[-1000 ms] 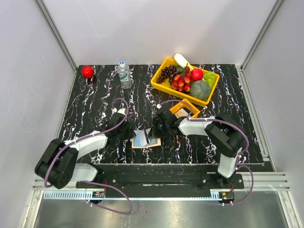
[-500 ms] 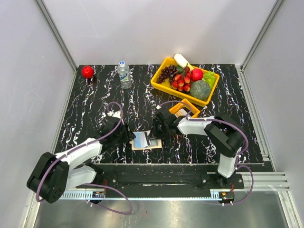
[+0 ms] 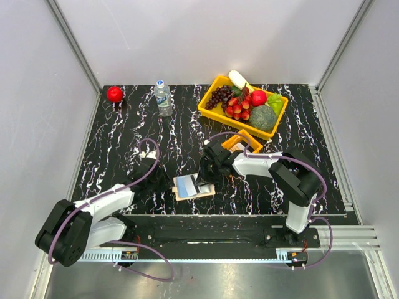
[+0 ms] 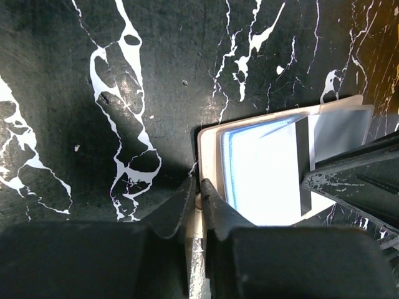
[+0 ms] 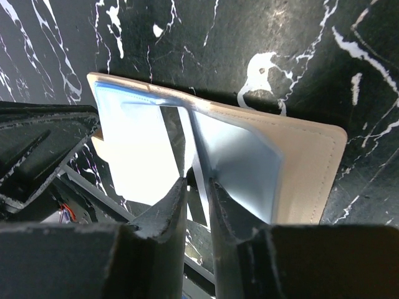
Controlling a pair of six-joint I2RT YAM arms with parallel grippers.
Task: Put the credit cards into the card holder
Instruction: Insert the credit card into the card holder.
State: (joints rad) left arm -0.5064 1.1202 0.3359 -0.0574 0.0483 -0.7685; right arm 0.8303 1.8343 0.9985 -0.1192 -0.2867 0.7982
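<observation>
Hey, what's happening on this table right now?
Two robot arms are working on the open tan card holder. The left pincer pinches the holder's edge, steadying it. The right pincer is opening over what looks like a thin card, lying flat in the holder, partly tucked into a sleeve.

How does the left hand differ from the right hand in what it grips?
The left hand is shut on the edge of the flat tan folding card holder; the right hand is opening over what looks like a thin pale credit card, lying flat in the holder's middle. The left hand sits at the holder's left, the right hand over its middle. Both are low over the holder.
</observation>
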